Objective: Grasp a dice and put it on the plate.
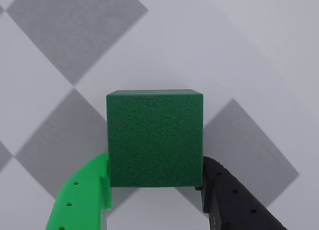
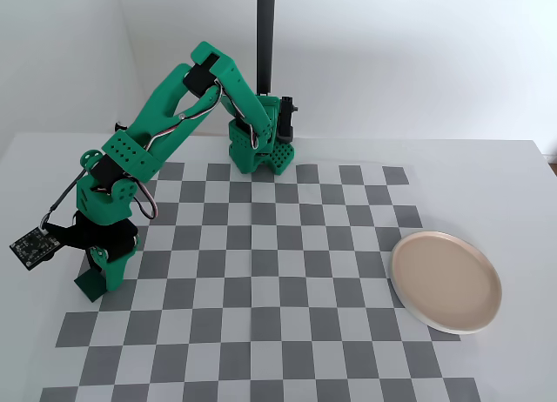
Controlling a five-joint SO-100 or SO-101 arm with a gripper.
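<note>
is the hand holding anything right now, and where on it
The hand grips the dice by its two opposite side faces, low down near its bottom edge, one finger on each side.

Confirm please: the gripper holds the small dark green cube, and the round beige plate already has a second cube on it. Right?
Not quite. The round beige plate is empty in the fixed view. The rest holds: the gripper has the small dark green cube between its fingers in the wrist view.

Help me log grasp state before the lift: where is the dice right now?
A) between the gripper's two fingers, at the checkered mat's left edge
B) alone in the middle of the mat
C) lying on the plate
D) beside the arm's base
A: in the wrist view the dice sits between the green and black fingers of the gripper; the fixed view shows the plate empty at far right.
</note>
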